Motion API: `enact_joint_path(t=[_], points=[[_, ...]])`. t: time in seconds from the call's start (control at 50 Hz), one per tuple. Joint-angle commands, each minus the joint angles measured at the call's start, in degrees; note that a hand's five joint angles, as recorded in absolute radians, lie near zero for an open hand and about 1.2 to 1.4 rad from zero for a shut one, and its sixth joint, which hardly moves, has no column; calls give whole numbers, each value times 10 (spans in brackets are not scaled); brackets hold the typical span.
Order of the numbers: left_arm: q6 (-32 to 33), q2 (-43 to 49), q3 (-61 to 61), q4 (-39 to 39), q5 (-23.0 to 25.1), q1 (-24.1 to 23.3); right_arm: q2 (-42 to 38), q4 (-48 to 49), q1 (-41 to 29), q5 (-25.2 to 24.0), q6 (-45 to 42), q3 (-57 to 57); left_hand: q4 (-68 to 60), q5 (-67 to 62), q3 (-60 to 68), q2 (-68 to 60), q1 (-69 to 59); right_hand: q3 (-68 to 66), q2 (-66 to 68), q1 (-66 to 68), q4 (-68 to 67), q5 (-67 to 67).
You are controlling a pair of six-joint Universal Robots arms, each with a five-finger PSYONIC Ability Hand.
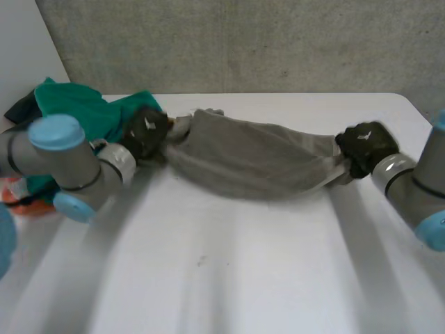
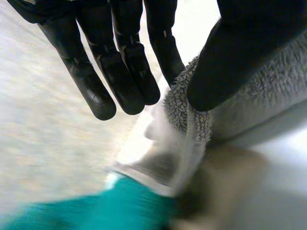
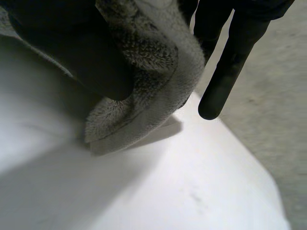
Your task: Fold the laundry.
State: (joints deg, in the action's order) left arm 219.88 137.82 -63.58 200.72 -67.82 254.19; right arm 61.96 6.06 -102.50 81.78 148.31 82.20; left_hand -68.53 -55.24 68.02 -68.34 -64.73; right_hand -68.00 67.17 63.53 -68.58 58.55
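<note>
Grey towel (image 1: 250,156), soft and limp, is stretched over the white table (image 1: 229,278) between left hand (image 1: 144,132) and right hand (image 1: 365,146) in the head view. In the left wrist view its hem is pinched under the thumb (image 2: 240,52); in the right wrist view a corner is clamped likewise. Corners are judged the surest hold.

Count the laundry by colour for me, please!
Grey towel: 1
Green cloth: 1
Orange piece, half hidden behind the left arm: 1
Black piece, behind the green cloth: 1
Total: at least 4
</note>
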Motion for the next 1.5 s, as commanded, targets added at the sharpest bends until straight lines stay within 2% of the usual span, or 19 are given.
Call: enact_joint_path(t=[0.02,0.08,0.16,0.26,0.34,0.44,0.52,0.6,0.7,0.78,0.8,0.82,0.88,0.9,0.94,1.04,1.24,1.34,1.5], points=[[-31,-203,-73,5,-48,-11,101,-101,42,-4,-28,-65,-115,-148,120,-117,-153,-120,128,165,-114,114],[-54,-321,-115,0,-52,-10,159,-159,48,-4,-43,-109,-115,-148,120,-117,-153,-120,128,165,-114,114],[-74,-421,-149,-2,-79,-11,225,-197,49,-6,-57,-141,-115,-148,120,-117,-153,-120,128,165,-114,114],[-75,-513,-189,-30,-136,-9,286,-248,60,-9,-80,-170,-115,-148,120,-117,-153,-120,128,165,-114,114],[-75,-538,-214,-77,-144,-8,280,-286,71,-25,-94,-182,-115,-148,120,-117,-153,-120,128,165,-114,114],[-74,-500,-233,-133,-146,-10,212,-322,80,-42,-102,-194,-115,-148,120,-117,-153,-120,128,165,-114,114],[-66,-414,-224,-147,-144,-11,154,-322,74,-38,-102,-201,-115,-148,120,-117,-153,-120,128,165,-114,114],[-52,-319,-173,-144,-144,-17,85,-302,67,-37,-94,-228,-115,-148,120,-117,-153,-120,128,165,-114,114],[-45,-197,-10,-121,-141,-38,15,-215,55,-12,-61,-270,-115,-148,120,-117,-153,-120,128,165,-114,114],[-50,-140,116,-33,-147,-40,-11,-64,45,28,1,-310,-115,-148,120,-117,-153,-120,128,165,-114,114],[-53,-135,134,-5,-148,-39,-13,18,42,44,32,-314,-115,-148,120,-117,-153,-120,128,165,-114,114],[-55,-132,160,53,-151,-42,-12,58,41,51,43,-313,-115,-148,120,-117,-153,-120,128,165,-114,114],[-58,-133,175,140,-166,-49,-9,188,41,69,65,-312,-115,-148,120,-117,-153,-120,128,165,-114,114],[-58,-135,177,183,-184,-51,-7,210,40,72,65,-312,-115,-148,120,-117,-153,-120,128,165,-114,114],[-59,-139,178,214,-196,-55,-7,228,39,72,65,-315,-115,-148,120,-117,-153,-120,128,165,-114,114],[-58,-157,155,198,-205,-60,-16,180,25,49,64,-340,-115,-148,120,-117,-153,-120,128,165,-114,114],[-53,-157,-3,127,-204,-68,-70,29,20,-4,63,-338,-115,-148,120,-117,-153,-120,128,165,-114,114],[-50,-149,-86,106,-205,-90,-113,-42,20,-10,50,-294,-115,-148,120,-117,-153,-120,128,165,-114,114],[-50,-142,-214,107,-204,-112,-130,-54,14,-7,-31,-163,-115,-148,120,-117,-153,-120,128,165,-114,114]])
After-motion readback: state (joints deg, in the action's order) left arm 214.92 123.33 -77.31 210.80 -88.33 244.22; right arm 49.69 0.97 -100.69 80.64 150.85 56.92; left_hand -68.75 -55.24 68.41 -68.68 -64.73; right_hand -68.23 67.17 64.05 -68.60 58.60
